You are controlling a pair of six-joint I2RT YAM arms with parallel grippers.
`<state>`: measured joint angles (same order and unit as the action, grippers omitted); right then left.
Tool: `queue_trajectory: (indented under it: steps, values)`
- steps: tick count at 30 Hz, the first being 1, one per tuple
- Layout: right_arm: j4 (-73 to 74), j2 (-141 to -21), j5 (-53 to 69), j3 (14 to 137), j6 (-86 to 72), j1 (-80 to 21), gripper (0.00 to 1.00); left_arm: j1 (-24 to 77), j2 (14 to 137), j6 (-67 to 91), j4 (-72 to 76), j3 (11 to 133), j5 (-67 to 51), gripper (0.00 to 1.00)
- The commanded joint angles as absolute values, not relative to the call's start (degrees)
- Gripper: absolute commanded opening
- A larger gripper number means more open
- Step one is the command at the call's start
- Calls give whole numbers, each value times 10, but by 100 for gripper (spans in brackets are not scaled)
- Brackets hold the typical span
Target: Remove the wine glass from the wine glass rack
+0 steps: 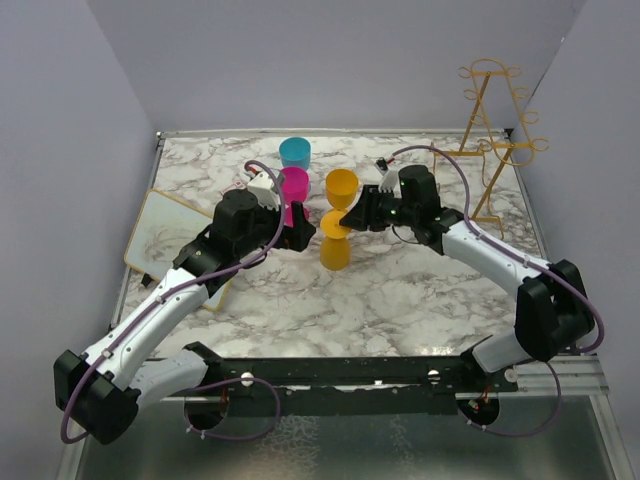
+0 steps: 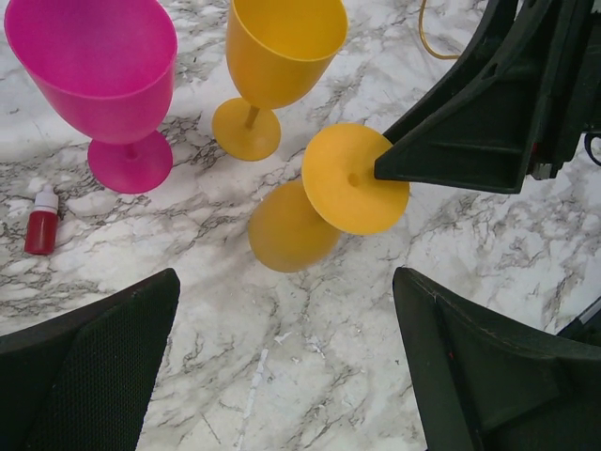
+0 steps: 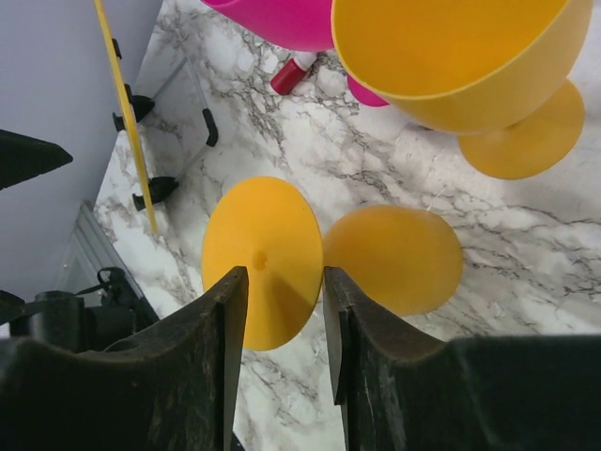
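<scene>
The gold wire wine glass rack (image 1: pixel 493 130) stands at the far right corner, with no glass showing on its arms. My right gripper (image 1: pixel 352 218) is closing on the round foot (image 3: pixel 261 254) of a yellow wine glass (image 1: pixel 334 243) near the table's middle. The glass is turned bowl-down (image 3: pixel 394 258). The fingers (image 3: pixel 230 315) straddle the foot's edge. This glass also shows in the left wrist view (image 2: pixel 355 178). My left gripper (image 2: pixel 282 376) is open and empty, just left of that glass (image 1: pixel 300 232).
A second yellow glass (image 1: pixel 342 185), a pink glass (image 1: pixel 294 185) and a blue glass (image 1: pixel 295 152) stand upright behind the grippers. A small red bottle (image 2: pixel 41 225) lies by the pink glass. A marble-pattern board (image 1: pixel 165 235) lies at the left edge.
</scene>
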<state>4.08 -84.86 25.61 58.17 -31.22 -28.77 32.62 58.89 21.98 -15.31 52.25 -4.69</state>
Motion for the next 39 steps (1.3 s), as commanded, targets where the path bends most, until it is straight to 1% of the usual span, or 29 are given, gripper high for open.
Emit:
queue_trajectory:
  steps: [1,2,6,9,10,15,19,25,30,32,35,37,39]
  values:
    - [17,-865,304,571,-320,-289,35,323,577,220,-147,526,-61,99]
    - [13,-866,308,571,-324,-289,32,323,576,220,-149,526,-60,99]
    - [-5,-876,334,566,-342,-289,30,323,572,217,-157,531,-56,99]
    - [-11,-881,346,559,-352,-289,21,322,569,218,-160,533,-54,99]
    - [-16,-880,352,555,-354,-289,15,322,568,218,-161,535,-55,99]
    - [-11,-856,387,546,-348,-289,1,322,565,217,-169,548,-54,99]
    - [19,-811,415,543,-320,-289,1,322,561,214,-175,562,-51,99]
    - [138,-746,474,560,-209,-288,1,322,559,214,-177,578,-55,99]
    - [238,-680,486,583,-52,-289,1,321,564,220,-172,589,-66,99]
    - [245,-640,498,582,23,-289,1,321,569,225,-168,594,-75,99]
    - [232,-564,567,564,187,-290,1,321,576,239,-156,603,-97,99]
    - [248,-516,616,548,395,-290,1,321,580,253,-147,612,-123,99]
    - [301,-471,663,530,618,-290,1,320,584,273,-137,625,-154,99]
